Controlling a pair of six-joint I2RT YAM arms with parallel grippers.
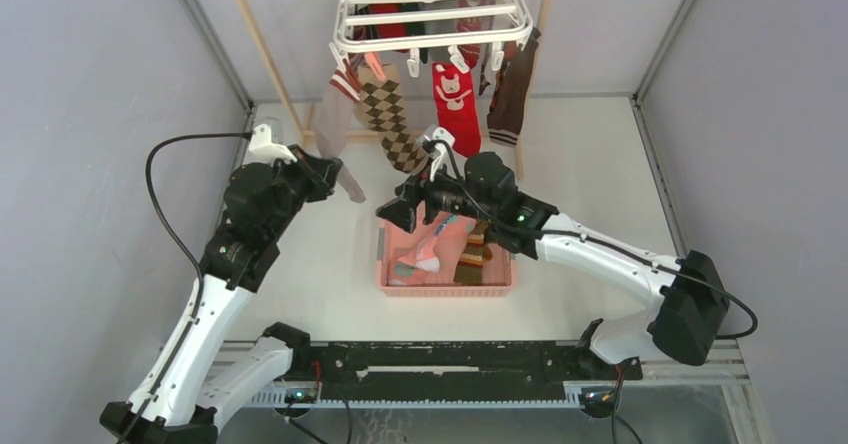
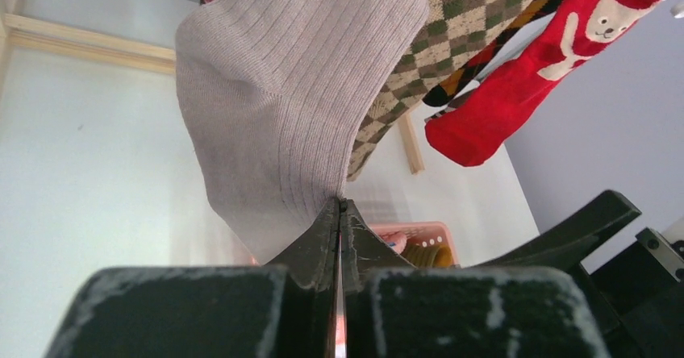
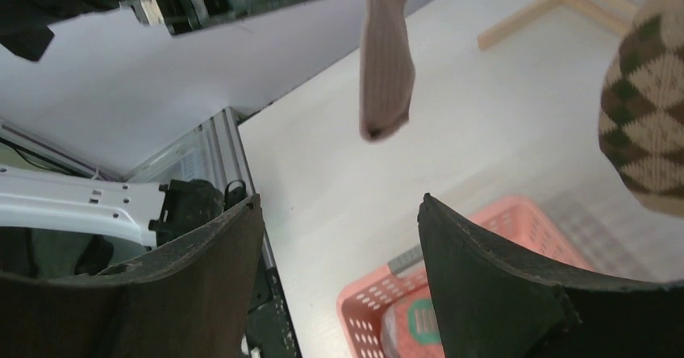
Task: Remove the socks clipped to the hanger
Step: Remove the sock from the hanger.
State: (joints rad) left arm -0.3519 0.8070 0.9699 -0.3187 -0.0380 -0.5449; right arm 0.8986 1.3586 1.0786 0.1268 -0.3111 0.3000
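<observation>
**Near.** A pink basket [image 1: 447, 290] sits on the table [image 1: 600, 164] between the two arms, with several socks lying in it. The right gripper [image 3: 339, 213] hangs above its far left corner, fingers well apart and nothing between them.

**Middle, left.** The left gripper [image 2: 339, 206] has its fingers pressed together on the ankle of a grey-beige ribbed sock [image 2: 290, 100]. This sock runs up to the near left corner of the hanger.

**Far.** The white hanger [image 1: 428, 12] hangs above the table. An argyle sock [image 1: 388, 114], a red sock [image 1: 456, 104] with a white animal figure and a dark brown sock [image 1: 510, 94] dangle from its near row of clips [image 1: 413, 62]. More socks hang behind them, partly hidden.

**Handling (judged).** The socks look light, limp and stretchy, and not fragile, and the knit should give the pads enough grip. A pull low on the foot will likely stretch the fabric before the clip lets go. A hold near the cuff, just below the clip, should free it more cleanly.
</observation>
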